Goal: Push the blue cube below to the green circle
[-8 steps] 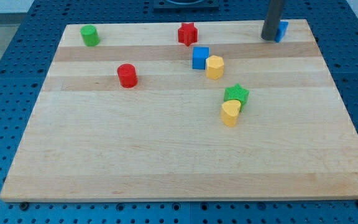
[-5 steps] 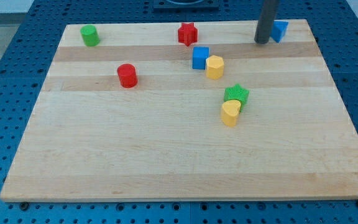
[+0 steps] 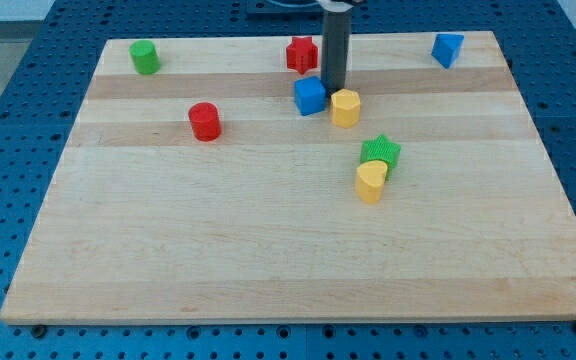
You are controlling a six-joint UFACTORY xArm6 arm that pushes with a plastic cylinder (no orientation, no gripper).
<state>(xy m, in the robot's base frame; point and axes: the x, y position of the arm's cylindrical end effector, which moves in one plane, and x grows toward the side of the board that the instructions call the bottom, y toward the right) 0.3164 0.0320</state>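
Observation:
The blue cube (image 3: 310, 96) sits on the wooden board (image 3: 268, 250) at upper centre, slightly turned. My tip (image 3: 333, 88) is at the cube's upper right edge, touching it, between the cube and the yellow hexagonal block (image 3: 345, 107). The green circle, a green cylinder (image 3: 145, 57), stands at the board's upper left corner, far left of the cube.
A red star (image 3: 302, 53) is just above the cube, left of the rod. A red cylinder (image 3: 204, 121) is at left centre. A green star (image 3: 381, 152) touches a yellow heart block (image 3: 370, 182) right of centre. A blue triangular block (image 3: 447, 48) is at upper right.
My tip has moved left from beside the blue triangular block to the blue cube's right side. The cube has shifted slightly left and turned, away from the yellow hexagon.

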